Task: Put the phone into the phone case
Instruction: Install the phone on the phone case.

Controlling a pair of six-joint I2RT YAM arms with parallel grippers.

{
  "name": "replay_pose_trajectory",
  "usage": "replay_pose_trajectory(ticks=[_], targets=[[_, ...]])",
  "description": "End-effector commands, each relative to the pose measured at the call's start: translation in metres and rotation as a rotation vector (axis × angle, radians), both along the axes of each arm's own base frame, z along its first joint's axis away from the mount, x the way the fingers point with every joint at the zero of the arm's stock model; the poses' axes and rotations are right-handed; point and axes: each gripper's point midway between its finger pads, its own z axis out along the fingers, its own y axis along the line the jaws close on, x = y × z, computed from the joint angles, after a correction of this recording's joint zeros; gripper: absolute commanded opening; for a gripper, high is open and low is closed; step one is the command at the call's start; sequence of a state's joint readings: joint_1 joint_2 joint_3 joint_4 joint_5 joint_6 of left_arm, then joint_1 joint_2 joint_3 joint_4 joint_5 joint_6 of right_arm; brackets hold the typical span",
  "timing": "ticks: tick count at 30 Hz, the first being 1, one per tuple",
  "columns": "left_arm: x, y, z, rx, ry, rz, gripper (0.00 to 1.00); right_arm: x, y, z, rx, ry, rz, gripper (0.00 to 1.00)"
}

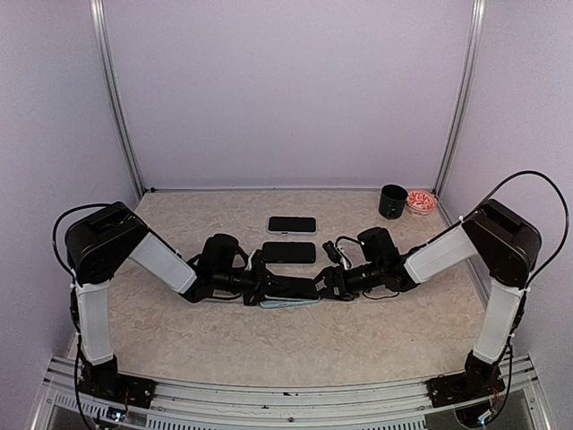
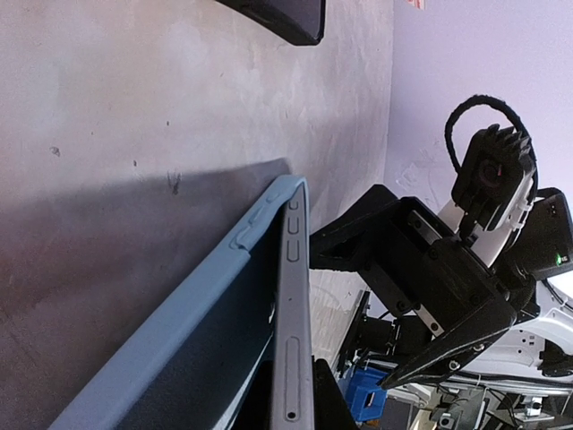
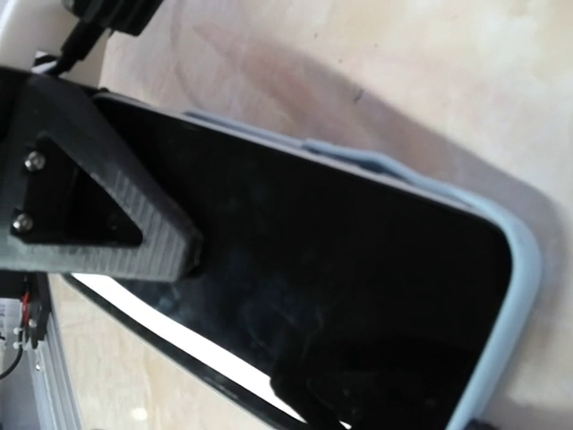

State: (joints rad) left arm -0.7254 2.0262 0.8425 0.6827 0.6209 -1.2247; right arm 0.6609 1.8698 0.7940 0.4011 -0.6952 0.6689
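Pinches phone end with left claw; holds right claw spread, one finger on phone partly in case.

We see a pale blue-grey phone case, a glossy black phone, a beige mottled counter, two other black phones, a dark cup, a red-and-white patterned bowl and lilac walls.

Black phone, screen up, only partly inside pale blue phone case, lying near middle of tabletop
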Motion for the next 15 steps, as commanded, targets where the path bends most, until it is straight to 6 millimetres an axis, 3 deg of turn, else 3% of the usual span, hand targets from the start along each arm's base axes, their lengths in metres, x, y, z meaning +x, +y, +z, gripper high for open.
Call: replay_pose_trajectory(ticks=[1, 7, 15], targets=[[-0.025, 0.002, -0.042, 0.084, 0.063, -0.019, 0.00, -0.023, 0.003, -0.009, 0.002, 0.072, 0.083, 0.85], [-0.020, 0.001, -0.021, 0.023, 0.016, -0.022, 0.00, -0.013, -0.009, 0.002, 0.020, 0.058, 0.054, 0.86], [-0.021, -0.002, 0.000, -0.049, -0.027, -0.028, 0.00, -0.002, -0.024, 0.003, 0.026, 0.067, 0.013, 0.86]])
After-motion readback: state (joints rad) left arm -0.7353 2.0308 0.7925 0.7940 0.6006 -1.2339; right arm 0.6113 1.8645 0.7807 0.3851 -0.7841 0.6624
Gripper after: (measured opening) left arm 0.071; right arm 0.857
